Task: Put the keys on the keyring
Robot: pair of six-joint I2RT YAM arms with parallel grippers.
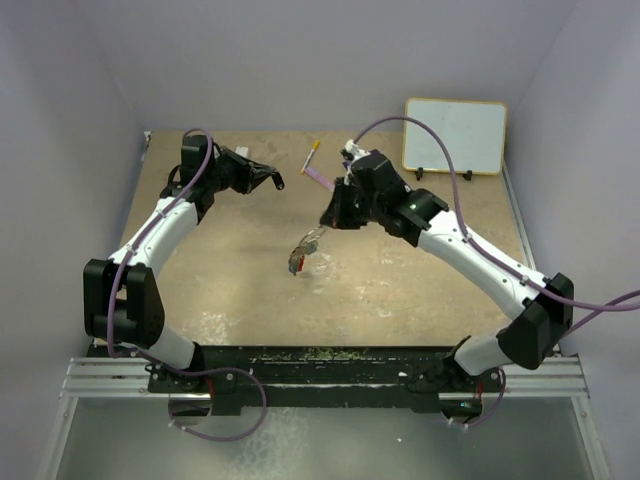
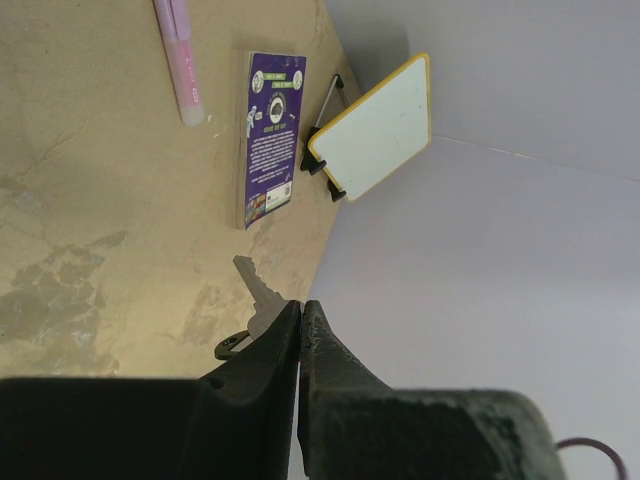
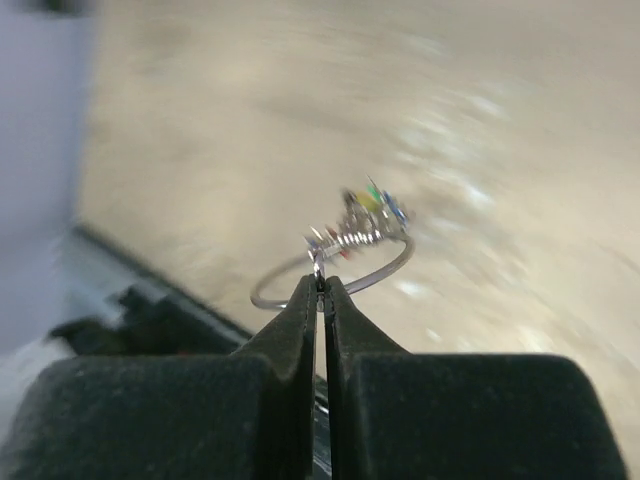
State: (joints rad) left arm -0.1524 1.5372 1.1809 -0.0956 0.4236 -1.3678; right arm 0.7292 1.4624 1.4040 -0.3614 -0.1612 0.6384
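My right gripper (image 3: 321, 285) is shut on the thin silvery keyring (image 3: 385, 272), pinching its wire at the near side. Several keys (image 3: 368, 213) with red, yellow, green and blue tags hang bunched on the ring's far side. In the top view the ring and keys (image 1: 303, 250) dangle below the right gripper (image 1: 330, 215), well above the table. My left gripper (image 2: 301, 305) is shut on one silver key (image 2: 256, 288), whose blade sticks out past the fingertips, with a small dark loop (image 2: 231, 345) beside it. The left gripper (image 1: 268, 178) is held at the back left, apart from the ring.
A purple card (image 2: 268, 140) and a pink pen (image 2: 180, 60) lie on the tan table near the back, and both show in the top view (image 1: 318, 176). A yellow-framed whiteboard (image 1: 455, 135) stands at the back right. Lilac walls close in the sides.
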